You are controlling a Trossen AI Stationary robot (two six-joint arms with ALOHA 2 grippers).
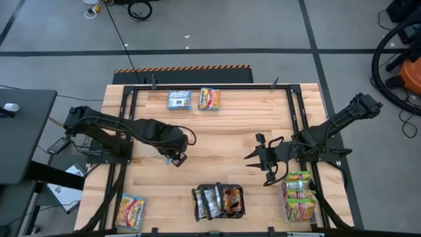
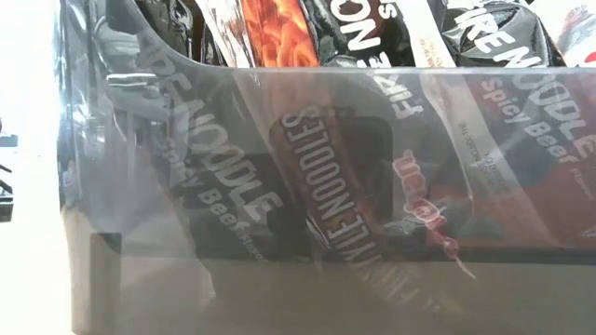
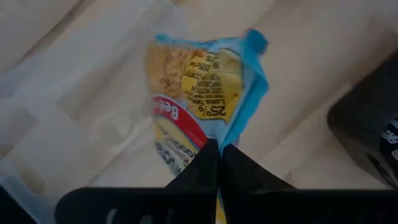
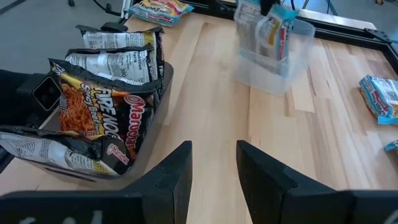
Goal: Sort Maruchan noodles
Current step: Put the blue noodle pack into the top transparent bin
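One packet pinched, tub right beneath

Your blue-edged crinkly ramen packet [image 3: 205, 93] hangs lengthwise from the left gripper [image 3: 219, 163], fingers pressed together on its end, directly over the clear plastic tub [image 4: 273, 59] mid-table. Your right gripper [image 1: 263, 161] waits spread, farther right.

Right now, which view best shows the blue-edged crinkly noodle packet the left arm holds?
The left wrist view: the blue-edged noodle packet fills it, pinched in the left pincer. The high view shows a speck, the right wrist view a distant glimpse, the low view nothing.
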